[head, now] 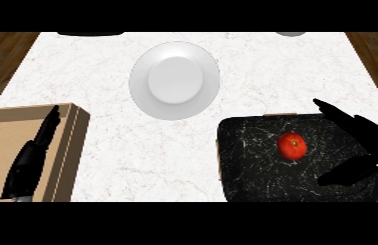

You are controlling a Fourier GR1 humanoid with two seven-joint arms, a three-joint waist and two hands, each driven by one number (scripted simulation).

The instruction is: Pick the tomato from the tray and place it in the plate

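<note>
Right hand (353,139) is spreading wide to the right of the tomato (293,146) without touching it, on the dark tray (251,159) at the bench's near right corner. Tomato's round, so I'm guessing it rolls away if the fingers close off-centre. Plate (175,80) sits mid-bench.

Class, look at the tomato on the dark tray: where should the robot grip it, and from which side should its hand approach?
Grip the tomato round its middle, fingers and thumb on opposite sides. It is round, sits alone on the tray, and nothing crowds it. Come from the right, probably slightly above, since the open right hand already flanks it there.
</note>
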